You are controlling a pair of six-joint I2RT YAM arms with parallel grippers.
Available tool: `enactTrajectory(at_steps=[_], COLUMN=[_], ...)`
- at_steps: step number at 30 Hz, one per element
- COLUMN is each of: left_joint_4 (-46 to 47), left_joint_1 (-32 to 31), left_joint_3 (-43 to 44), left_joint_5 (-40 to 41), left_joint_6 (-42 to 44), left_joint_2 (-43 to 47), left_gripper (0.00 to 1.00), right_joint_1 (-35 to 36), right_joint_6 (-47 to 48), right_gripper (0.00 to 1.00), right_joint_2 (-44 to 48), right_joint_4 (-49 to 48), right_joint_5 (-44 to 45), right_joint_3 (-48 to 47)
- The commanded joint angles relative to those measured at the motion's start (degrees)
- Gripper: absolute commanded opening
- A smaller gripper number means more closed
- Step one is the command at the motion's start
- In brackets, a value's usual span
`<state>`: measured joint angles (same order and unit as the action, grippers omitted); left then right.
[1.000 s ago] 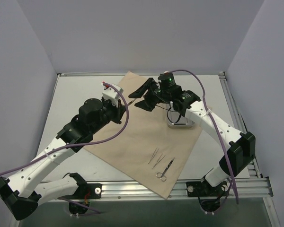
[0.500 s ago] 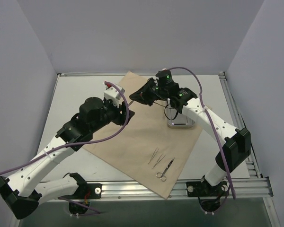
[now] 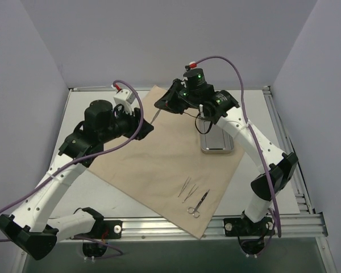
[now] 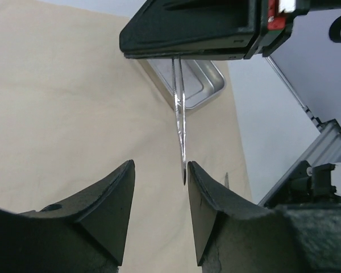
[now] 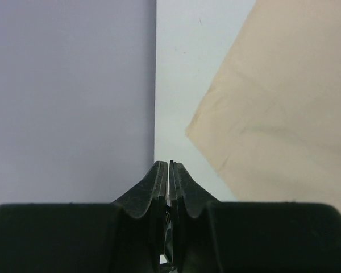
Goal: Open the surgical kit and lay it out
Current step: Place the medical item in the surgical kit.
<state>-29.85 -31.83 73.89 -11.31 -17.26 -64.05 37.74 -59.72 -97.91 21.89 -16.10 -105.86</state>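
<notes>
**A:** Where is the kit?

**B:** The wrap point(image 3: 159, 165) lies flat on the table point(image 3: 258, 114) as a big diamond, one corner at the far edge and one at the near edge. The tray point(image 3: 217, 142) sits on its right part. On the near part lie the scissors point(image 3: 198, 205), with two thin tools point(image 3: 185, 186) just to their left.

**A:** And the tweezers?

**B:** They are off the wrap. My right gripper point(image 3: 163, 105) is pinching the tweezers point(image 4: 180, 125) over the far part of the wrap. They hang from it with the point toward my left gripper point(image 3: 145, 126).

**A:** How does that grip look from the right wrist?

**B:** My two fingers point(image 5: 156, 176) are pressed together there, with only a thin sliver between them. Past them I see the wrap's edge, bare table and the wall point(image 5: 68, 96).

**A:** What is your left gripper doing?

**B:** Its fingers point(image 4: 111, 193) are spread and hold nothing. From the left wrist, the tweezers' tip sits in the gap, close by the right-hand finger. I cannot tell whether it touches. My left gripper is just left of the right one, above the wrap's far left edge.
</notes>
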Motion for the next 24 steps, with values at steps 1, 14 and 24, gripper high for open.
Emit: enactTrajectory(at_steps=[1,14,24], left_joint_4=[0.0,1.0,-1.7], left_joint_1=[0.5,0.5,-0.2], left_joint_3=[5.0,7.2,9.2], left_joint_5=[-7.0,-13.7,-13.1], left_joint_6=[-3.0,-6.1,-5.5], left_joint_2=[-1.1,-5.6,-8.9], left_gripper=[0.51,0.50,0.36], right_joint_1=[1.3,3.4,3.9], right_joint_6=[8.0,11.8,12.6], right_gripper=[0.00,0.00,0.00], right_joint_2=[-0.2,-0.3,-0.8], right_joint_4=[8.9,11.9,11.8], right_joint_5=[4.7,9.3,8.8], right_joint_3=[-3.6,-6.5,-7.2])
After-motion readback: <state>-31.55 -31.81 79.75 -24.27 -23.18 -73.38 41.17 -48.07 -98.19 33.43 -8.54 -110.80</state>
